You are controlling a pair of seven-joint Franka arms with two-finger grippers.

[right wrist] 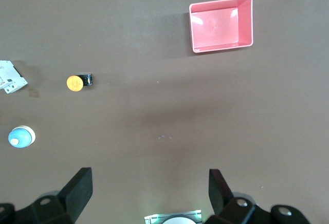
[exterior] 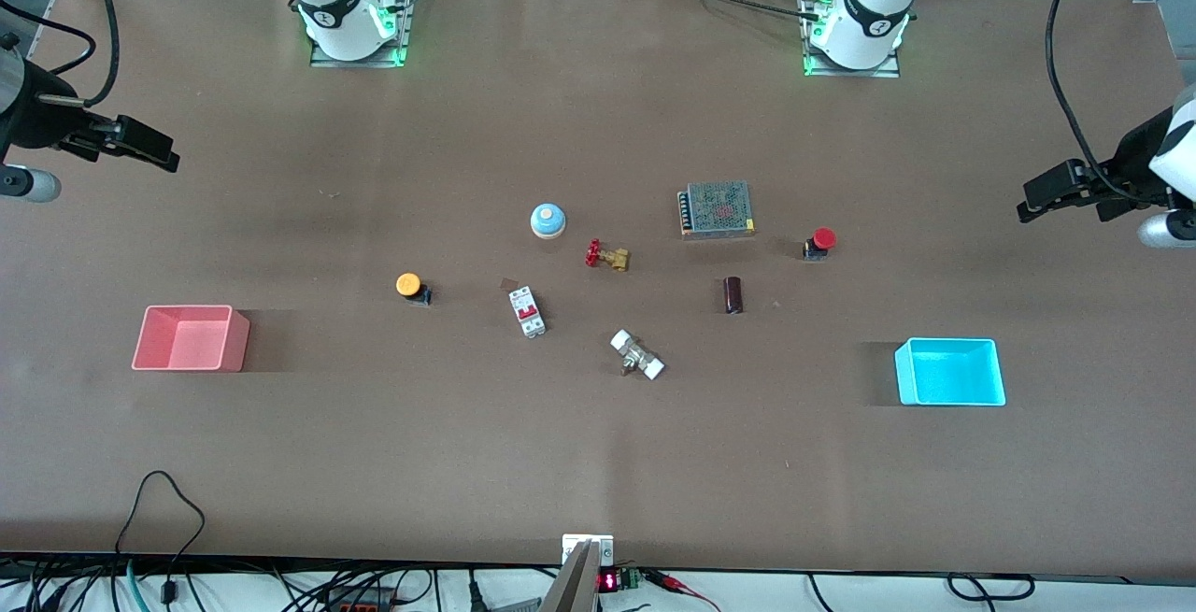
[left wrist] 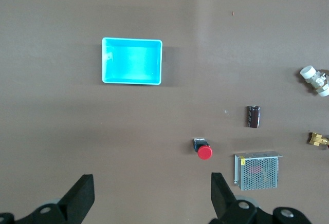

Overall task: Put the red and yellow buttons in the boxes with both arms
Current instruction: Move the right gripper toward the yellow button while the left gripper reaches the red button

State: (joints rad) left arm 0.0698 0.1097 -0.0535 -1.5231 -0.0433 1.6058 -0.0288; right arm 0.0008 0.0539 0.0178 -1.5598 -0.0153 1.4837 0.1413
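The red button [exterior: 820, 242] lies on the table beside a metal mesh unit; it also shows in the left wrist view [left wrist: 204, 151]. The yellow button [exterior: 410, 286] lies toward the right arm's end and shows in the right wrist view [right wrist: 77, 82]. The pink-red box [exterior: 234, 341] [right wrist: 221, 24] stands at the right arm's end, the cyan box [exterior: 949, 371] [left wrist: 132, 60] at the left arm's end. Both boxes are empty. My left gripper [exterior: 1025, 210] [left wrist: 152, 189] and right gripper [exterior: 171, 162] [right wrist: 149, 187] hang open and empty, high over their own ends of the table.
In the middle of the table lie a blue-domed bell [exterior: 548, 220], a brass valve with a red handwheel [exterior: 607, 255], a metal mesh unit [exterior: 717, 209], a white breaker [exterior: 527, 311], a dark cylinder [exterior: 733, 294] and a white-ended fitting [exterior: 637, 355].
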